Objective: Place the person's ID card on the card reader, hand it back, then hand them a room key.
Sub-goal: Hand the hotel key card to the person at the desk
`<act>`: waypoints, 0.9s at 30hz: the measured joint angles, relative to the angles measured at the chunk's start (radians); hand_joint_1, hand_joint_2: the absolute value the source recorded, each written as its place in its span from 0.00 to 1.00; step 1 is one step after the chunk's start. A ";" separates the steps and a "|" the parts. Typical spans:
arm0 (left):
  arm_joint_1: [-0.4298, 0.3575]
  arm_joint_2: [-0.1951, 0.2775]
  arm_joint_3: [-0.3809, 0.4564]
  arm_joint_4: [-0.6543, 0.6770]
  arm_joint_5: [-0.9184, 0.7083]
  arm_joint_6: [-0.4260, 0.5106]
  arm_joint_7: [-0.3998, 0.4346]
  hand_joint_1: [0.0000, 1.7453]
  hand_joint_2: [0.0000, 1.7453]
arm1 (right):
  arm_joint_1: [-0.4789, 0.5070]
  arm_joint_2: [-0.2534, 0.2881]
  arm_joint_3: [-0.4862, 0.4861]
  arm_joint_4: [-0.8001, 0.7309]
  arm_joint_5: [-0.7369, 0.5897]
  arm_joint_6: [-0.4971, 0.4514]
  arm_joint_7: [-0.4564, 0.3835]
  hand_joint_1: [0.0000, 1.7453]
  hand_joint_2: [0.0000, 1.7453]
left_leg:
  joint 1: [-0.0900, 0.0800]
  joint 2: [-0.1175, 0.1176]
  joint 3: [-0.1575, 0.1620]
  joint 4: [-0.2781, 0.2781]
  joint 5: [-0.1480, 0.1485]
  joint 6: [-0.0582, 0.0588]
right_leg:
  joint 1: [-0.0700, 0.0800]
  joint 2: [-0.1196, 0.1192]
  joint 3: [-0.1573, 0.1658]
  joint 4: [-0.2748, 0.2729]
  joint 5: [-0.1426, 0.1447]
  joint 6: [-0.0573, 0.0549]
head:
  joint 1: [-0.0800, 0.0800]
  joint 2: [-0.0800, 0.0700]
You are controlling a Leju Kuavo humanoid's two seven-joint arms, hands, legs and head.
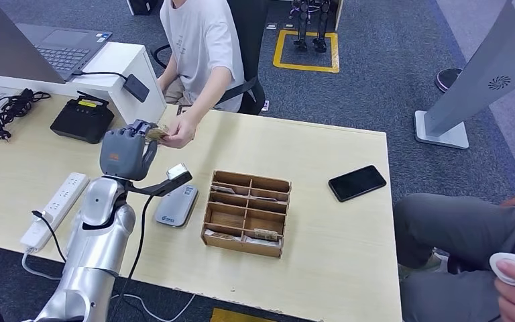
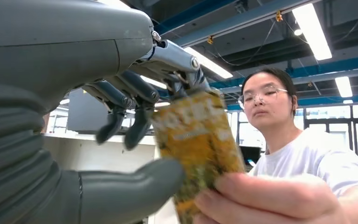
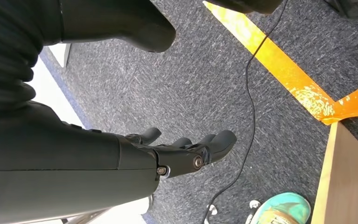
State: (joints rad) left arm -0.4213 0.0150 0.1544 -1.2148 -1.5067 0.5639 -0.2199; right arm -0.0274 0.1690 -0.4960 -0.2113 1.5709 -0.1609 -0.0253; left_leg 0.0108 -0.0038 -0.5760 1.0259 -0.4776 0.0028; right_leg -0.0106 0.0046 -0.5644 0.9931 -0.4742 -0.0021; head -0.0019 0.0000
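Note:
My left hand (image 1: 129, 149) is raised over the table's far side, level with the seated person's hand (image 1: 180, 131). A yellow-brown patterned card (image 2: 196, 140) sits between my thumb (image 2: 135, 189) and fingers (image 2: 179, 79). The person's fingers (image 2: 261, 196) pinch its other end, so we both hold it. The same card (image 1: 155, 133) pokes out between our hands. The grey card reader (image 1: 176, 204) lies flat on the table below my wrist. A wooden compartment box (image 1: 247, 213) with cards in it stands to its right. My right hand (image 3: 186, 151) hangs over the carpet, fingers apart, holding nothing.
A black terminal (image 1: 84, 119), coiled cable (image 1: 13, 107) and laptop (image 1: 60, 47) sit at the far left. A white power strip (image 1: 55, 208) lies by my left arm. A black phone (image 1: 357, 182) lies right of the box. Another person (image 1: 469, 235) sits at the lower right.

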 joint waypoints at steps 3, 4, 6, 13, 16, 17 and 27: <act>-0.001 -0.001 -0.001 0.005 0.023 -0.014 -0.002 0.00 1.00 | 0.000 -0.002 0.000 0.000 0.000 0.002 0.006 0.00 1.00 | 0.000 0.000 0.000 0.000 0.000 0.000 | 0.000 0.000 0.000 0.000 0.000 0.000 | 0.000 0.000; -0.001 -0.003 -0.001 0.006 0.041 -0.030 -0.003 0.00 1.00 | 0.000 -0.003 0.000 0.000 0.000 0.002 0.006 0.00 1.00 | 0.000 0.000 0.000 0.000 0.000 0.000 | 0.000 0.000 0.000 0.000 0.000 0.000 | 0.000 0.000; -0.003 -0.010 -0.001 0.005 0.083 -0.067 -0.004 0.00 1.00 | 0.000 -0.004 0.000 0.000 0.000 0.000 0.007 0.00 1.00 | 0.000 0.000 0.000 0.000 0.000 0.000 | 0.000 0.000 0.000 0.000 0.000 0.000 | 0.000 0.000; -0.008 -0.034 -0.001 -0.001 0.144 -0.112 -0.015 0.00 1.00 | 0.000 -0.006 0.000 0.000 0.000 -0.006 0.005 0.00 1.00 | 0.000 0.000 0.000 0.000 0.000 0.000 | 0.000 0.000 0.000 0.000 0.000 0.000 | 0.000 0.000; -0.007 -0.045 0.000 -0.012 0.197 -0.143 -0.038 0.00 1.00 | 0.000 -0.007 0.000 0.000 0.000 -0.007 0.005 0.00 1.00 | 0.000 0.000 0.000 0.000 0.000 0.000 | 0.000 0.000 0.000 0.000 0.000 0.000 | 0.000 0.000; -0.005 -0.053 0.001 -0.023 0.242 -0.176 -0.058 0.00 1.00 | 0.000 -0.007 0.000 0.000 0.000 -0.008 0.005 0.00 1.00 | 0.000 0.000 0.000 0.000 0.000 0.000 | 0.000 0.000 0.000 0.000 0.000 0.000 | 0.000 0.000; 0.055 -0.155 0.002 -0.198 0.483 -0.414 -0.145 0.00 1.00 | 0.001 -0.008 -0.010 0.000 -0.003 -0.016 0.006 0.00 1.00 | 0.000 0.000 -0.001 0.000 0.000 0.001 | 0.000 0.000 0.000 0.000 0.000 0.000 | 0.000 0.000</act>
State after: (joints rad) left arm -0.3660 -0.1396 0.1564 -1.4130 -1.0241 0.1504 -0.3651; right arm -0.0265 0.1614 -0.5058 -0.2113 1.5679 -0.1768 -0.0194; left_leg 0.0106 -0.0041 -0.5768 1.0259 -0.4781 0.0034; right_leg -0.0107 0.0042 -0.5645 0.9928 -0.4741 -0.0018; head -0.0021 0.0000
